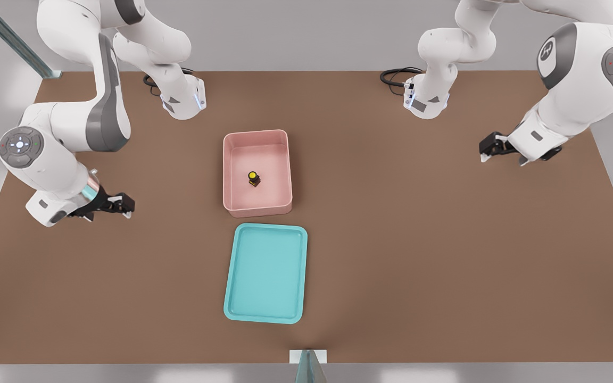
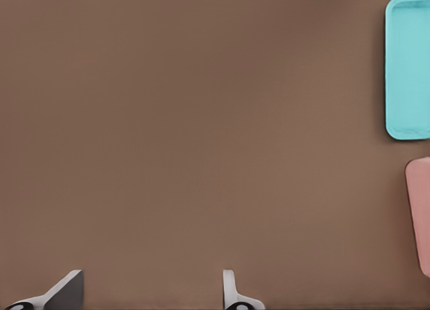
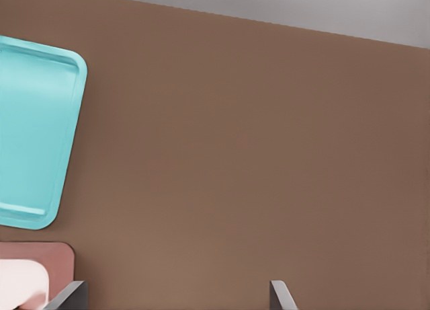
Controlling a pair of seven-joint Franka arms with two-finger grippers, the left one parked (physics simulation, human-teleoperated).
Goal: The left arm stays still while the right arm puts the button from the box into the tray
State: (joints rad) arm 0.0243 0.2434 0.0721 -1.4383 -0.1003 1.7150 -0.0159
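From the front, my claw [image 1: 124, 205] hangs empty over the brown counter [image 1: 445, 239], on the front view's right of the box [image 1: 257, 173] holding the button [image 1: 254, 178]; the tray [image 1: 266, 273] lies just beside the box. My wrist view shows my fingertips [image 3: 67, 295] spread wide.

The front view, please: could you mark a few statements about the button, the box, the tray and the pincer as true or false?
1. The button sits inside the pink box. True.
2. The teal tray already holds a button. False: no button shows in it; the only one is in the box.
3. The right arm's pincer is shut on the button. False: it is open, over the bare table to the front view's right of the box and apart from it.
4. The tray lies closer to the front view's bottom edge than the box. True.
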